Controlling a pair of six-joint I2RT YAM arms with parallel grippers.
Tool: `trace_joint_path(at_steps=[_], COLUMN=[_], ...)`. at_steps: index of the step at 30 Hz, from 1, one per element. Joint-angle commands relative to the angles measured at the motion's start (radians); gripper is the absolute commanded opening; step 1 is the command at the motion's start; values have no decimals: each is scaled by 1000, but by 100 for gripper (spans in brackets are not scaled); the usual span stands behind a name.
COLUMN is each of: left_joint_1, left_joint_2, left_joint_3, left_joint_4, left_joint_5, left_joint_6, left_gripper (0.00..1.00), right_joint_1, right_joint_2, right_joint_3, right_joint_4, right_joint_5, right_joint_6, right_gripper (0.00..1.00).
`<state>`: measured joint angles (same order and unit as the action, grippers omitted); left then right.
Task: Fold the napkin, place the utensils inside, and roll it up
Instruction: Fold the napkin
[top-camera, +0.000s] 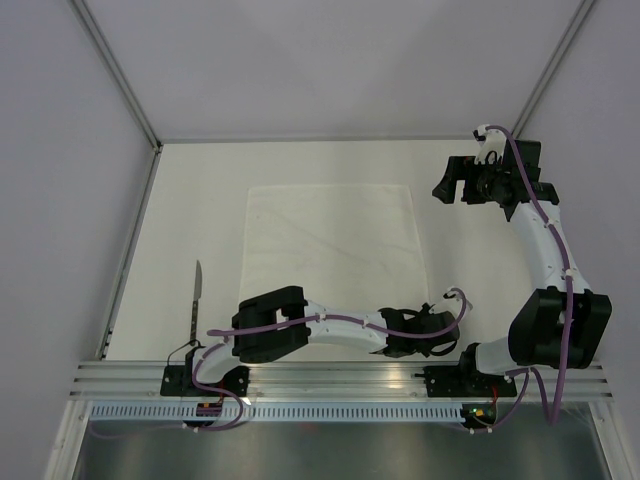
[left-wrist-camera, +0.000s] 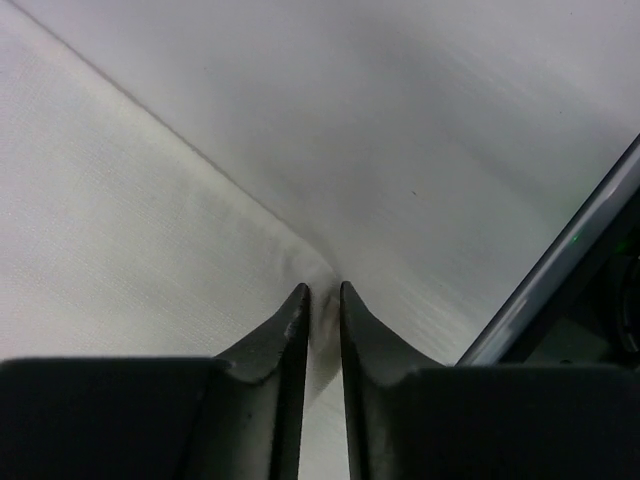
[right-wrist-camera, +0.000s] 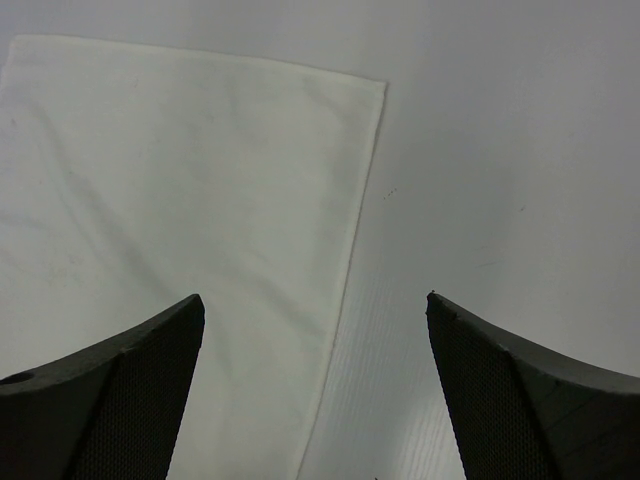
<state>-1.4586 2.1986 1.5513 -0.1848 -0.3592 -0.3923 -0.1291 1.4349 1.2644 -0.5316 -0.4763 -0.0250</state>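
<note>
while the napkin (top-camera: 335, 245) is lying flat in the middle of the table (top-camera: 200, 190), the left gripper (left-wrist-camera: 323, 295) is pinching its near right corner, jaws almost together with just the fabric between them. the right gripper (right-wrist-camera: 315, 297) is hovering wide open by the far right corner, holding nothing. a knife (top-camera: 195, 298) is sitting on the table, well left of the napkin.
</note>
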Motion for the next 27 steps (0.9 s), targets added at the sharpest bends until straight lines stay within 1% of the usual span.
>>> trace_joint_path(at_steps=[1, 2, 4, 5, 13, 16, 20, 23, 26, 27], left_joint_1=[-9, -9, -9, -9, -9, -6, 12, 47, 113, 157], left_joint_2=[18, 16, 4, 0, -57, -63, -114, -161, -232, -265], left_joint_3=[36, 39, 43, 43, 56, 53, 21, -35, -88, -102], left_joint_4=[2, 2, 1, -1, 42, 41, 45, 50, 51, 51], left_joint_5=[19, 25, 31, 38, 152, 155, 160, 169, 196, 203], left_joint_6=[3, 3, -3, -6, -60, -65, -77, -83, -95, -103], left_gripper=[21, 16, 8, 2, 2, 2, 2, 2, 2, 2], right_joint_1=[-4, -4, -4, -6, -6, -6, -7, -6, -6, -6], right_joint_2=[-11, -11, -11, -11, -13, -14, -13, -11, -11, -13], right_joint_3=[0, 0, 0, 0, 1, 0, 0, 0, 0, 0], right_joint_4=[-4, -4, -7, -7, -7, -8, -8, -10, -10, -13], right_joint_5=[19, 19, 19, 19, 18, 15, 7, 4, 1, -1], right_joint_6=[3, 4, 0, 0, -3, -3, -3, -3, -3, -3], right_gripper=[97, 97, 97, 96, 96, 96, 96, 96, 96, 96])
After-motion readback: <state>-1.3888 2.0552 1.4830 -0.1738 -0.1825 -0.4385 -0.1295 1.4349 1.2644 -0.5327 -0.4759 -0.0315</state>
